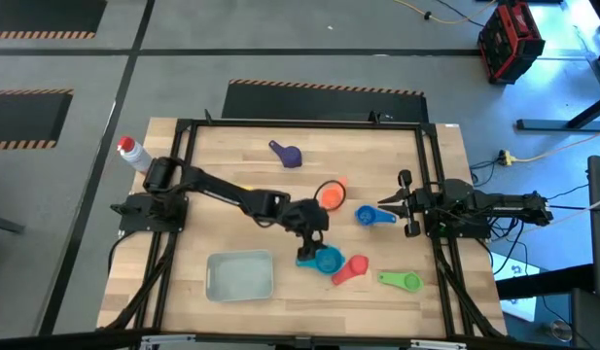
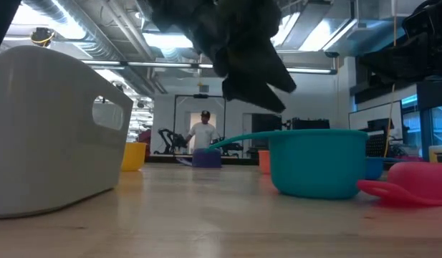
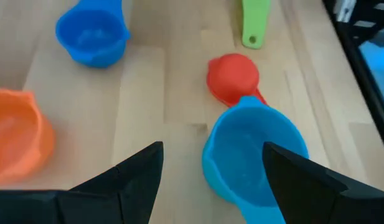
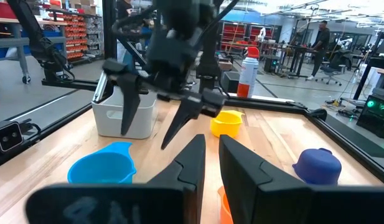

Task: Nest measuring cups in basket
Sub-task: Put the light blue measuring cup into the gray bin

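Observation:
The teal cup stands upright on the table, and its handle points toward the basket. My left gripper is open and hovers just above this cup, one finger over its bowl and the other over bare table. Around it rest the pink cup, green cup, blue cup, orange cup and purple cup. The yellow cup is mostly hidden under the left arm in the high view. My right gripper is shut beside the blue cup.
The pale basket sits near the table's near edge, left of the teal cup. A spray bottle stands at the table's left far corner. A dark frame runs around the table. A person stands far behind in the room.

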`<control>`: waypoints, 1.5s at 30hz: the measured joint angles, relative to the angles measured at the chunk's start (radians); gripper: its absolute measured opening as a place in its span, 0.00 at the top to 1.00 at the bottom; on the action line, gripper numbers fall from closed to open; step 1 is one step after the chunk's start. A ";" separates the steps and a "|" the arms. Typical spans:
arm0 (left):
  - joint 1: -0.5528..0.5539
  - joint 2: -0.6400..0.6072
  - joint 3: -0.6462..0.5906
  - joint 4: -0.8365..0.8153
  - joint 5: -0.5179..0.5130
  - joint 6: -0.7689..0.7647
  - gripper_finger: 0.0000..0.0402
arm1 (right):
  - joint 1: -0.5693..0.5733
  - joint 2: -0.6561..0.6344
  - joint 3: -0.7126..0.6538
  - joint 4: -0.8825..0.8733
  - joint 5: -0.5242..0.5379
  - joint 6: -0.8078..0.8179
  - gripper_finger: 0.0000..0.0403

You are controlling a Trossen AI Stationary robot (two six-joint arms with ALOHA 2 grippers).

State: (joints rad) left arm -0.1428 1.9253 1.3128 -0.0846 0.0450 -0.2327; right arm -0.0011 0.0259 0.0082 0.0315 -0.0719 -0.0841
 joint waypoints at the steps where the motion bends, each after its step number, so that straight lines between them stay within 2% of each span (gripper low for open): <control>1: -0.008 0.010 0.000 0.004 -0.016 -0.014 0.33 | 0.000 0.000 0.000 0.000 0.000 0.000 0.87; 7: -0.033 0.059 -0.001 -0.008 -0.112 -0.079 0.33 | 0.000 0.000 0.000 0.000 0.000 -0.002 0.87; 26: -0.046 0.099 0.003 -0.050 -0.046 -0.235 0.33 | 0.000 0.000 0.000 0.000 0.000 -0.003 0.87; 32: -0.046 0.101 0.000 -0.088 -0.044 -0.237 0.34 | 0.000 0.000 0.000 0.000 0.000 -0.003 0.87; 37: -0.045 0.101 0.000 -0.091 -0.027 -0.237 0.40 | 0.000 0.000 0.000 0.000 0.000 -0.003 0.87; 45: -0.045 0.101 0.000 -0.090 -0.036 -0.237 0.56 | 0.000 0.000 0.000 0.000 0.000 -0.003 0.87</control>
State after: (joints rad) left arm -0.1883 2.0262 1.3125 -0.1745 0.0093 -0.4698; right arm -0.0011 0.0261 0.0082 0.0312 -0.0719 -0.0872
